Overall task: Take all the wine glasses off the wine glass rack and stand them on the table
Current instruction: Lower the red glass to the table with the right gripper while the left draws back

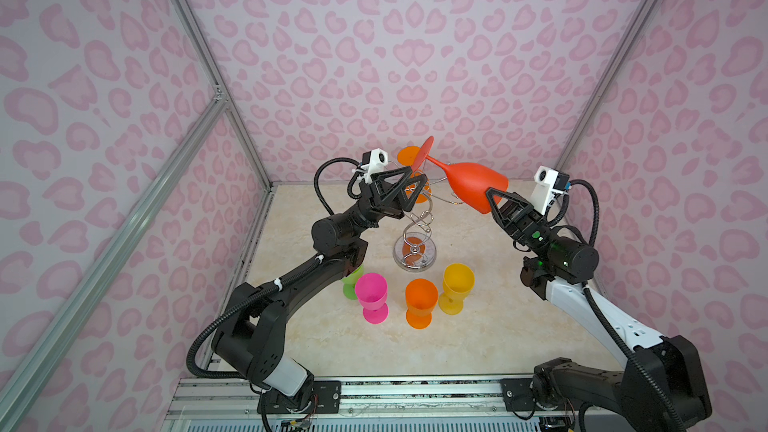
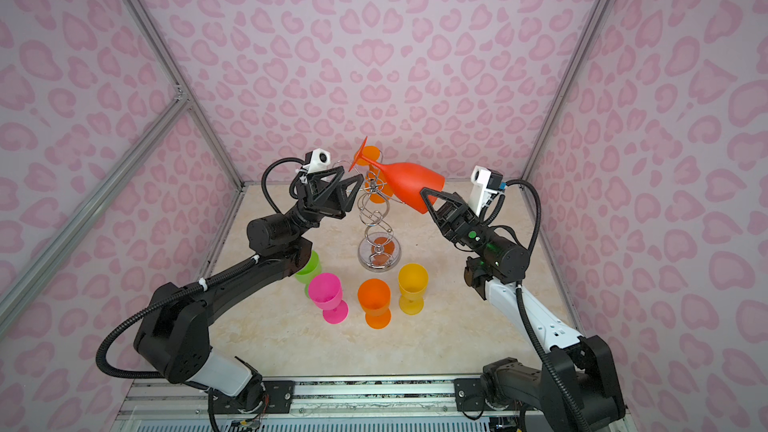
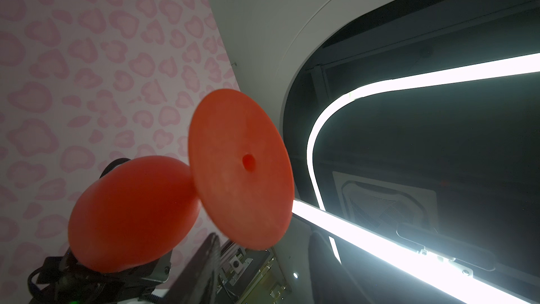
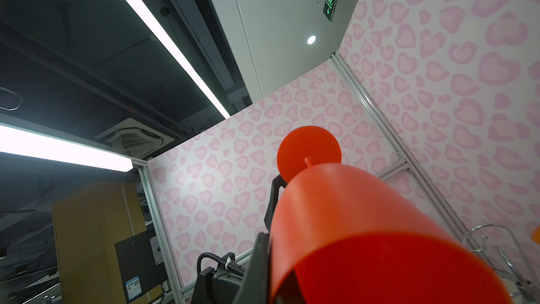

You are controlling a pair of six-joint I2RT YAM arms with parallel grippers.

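1. The wine glass (image 1: 469, 187) is opaque red with a matte finish. It has a long tulip bowl, a thin stem and a flat round foot, and the left wrist view shows a small dimple at the middle of the foot (image 3: 239, 168).
2. I see it in the air above the table, lying almost on its side. The foot points left and slightly up, toward the left arm, and the mouth points toward the right arm.
3. The right gripper (image 1: 492, 197) is pinching the bowl wall at the rim, with one finger outside and the other hidden inside.
4. The left gripper (image 1: 411, 178) is spread with nothing between its fingers, just beside the rack's curled top.
5. The wine glass rack (image 1: 419, 222) is shiny chrome wire with a spiral stem and a round mirrored base. The glass's stem passes over its arms, and I cannot tell whether they touch.
6. An orange glass (image 1: 409, 155) hangs on the rack's far side.
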